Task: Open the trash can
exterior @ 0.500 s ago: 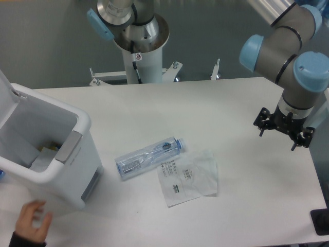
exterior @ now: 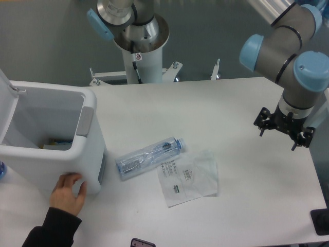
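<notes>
The trash can, a big white boxy bin, stands at the table's left edge. Its lid is swung up at the far left, so the inside shows, with some scraps at the bottom. A grey push tab sits on its right rim. My gripper hangs far to the right over the table, well apart from the can. I see it from above, and its fingers show below the wrist.
A person's hand in a dark sleeve rests against the can's front lower corner. A clear plastic bottle and a flat plastic bag lie mid-table. The arm's base column stands at the back.
The trash can has swung round and now stands squarer to the table edge. The hand has moved up and right onto its front corner. My arm has not moved.
</notes>
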Action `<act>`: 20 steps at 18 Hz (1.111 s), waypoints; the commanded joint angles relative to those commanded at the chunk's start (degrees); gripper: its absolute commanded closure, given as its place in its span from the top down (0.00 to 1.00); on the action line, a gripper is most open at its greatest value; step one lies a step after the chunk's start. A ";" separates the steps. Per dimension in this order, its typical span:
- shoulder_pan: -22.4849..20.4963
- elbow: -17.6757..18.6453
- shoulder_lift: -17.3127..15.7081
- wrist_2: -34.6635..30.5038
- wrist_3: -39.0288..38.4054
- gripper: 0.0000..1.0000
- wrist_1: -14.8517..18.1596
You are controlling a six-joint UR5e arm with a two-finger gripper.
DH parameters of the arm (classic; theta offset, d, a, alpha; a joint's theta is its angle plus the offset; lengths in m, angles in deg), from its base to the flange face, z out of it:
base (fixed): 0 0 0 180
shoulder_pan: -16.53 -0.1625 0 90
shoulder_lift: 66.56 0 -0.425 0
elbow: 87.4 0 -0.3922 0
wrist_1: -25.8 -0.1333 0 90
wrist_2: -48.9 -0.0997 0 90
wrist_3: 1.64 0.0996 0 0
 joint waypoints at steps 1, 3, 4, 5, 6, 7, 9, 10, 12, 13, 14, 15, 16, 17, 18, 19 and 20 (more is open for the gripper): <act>0.36 0.00 0.00 -0.18 -0.09 1.00 0.09; 0.36 0.35 -0.09 -0.18 -0.35 1.00 0.09; 0.27 0.79 -0.09 0.00 -0.35 1.00 -0.09; 0.18 1.31 -0.61 0.09 -0.44 1.00 -0.26; -0.08 1.49 -0.88 0.17 -0.18 1.00 -0.18; -0.34 1.84 -0.97 0.26 0.08 1.00 -0.44; 0.18 2.28 -1.58 0.00 -0.27 1.00 -0.61; -0.17 2.55 -1.76 0.26 -0.53 1.00 -0.53; -0.52 3.25 -2.11 0.88 -4.29 1.00 -0.79; -0.09 3.69 -2.37 0.70 -6.13 1.00 -0.88; 0.27 3.60 -2.72 0.79 -7.89 1.00 -0.79; 0.53 3.60 -3.07 0.79 -9.74 1.00 -0.62; 1.06 3.60 -3.51 0.79 -11.06 1.00 -0.18; 1.84 3.78 -4.38 1.57 -12.55 1.00 0.96; 2.29 3.78 -5.35 2.45 -14.22 1.00 2.79; 2.81 3.61 -5.97 3.24 -15.81 1.00 4.73; 3.69 3.34 -6.41 3.77 -16.95 1.00 6.23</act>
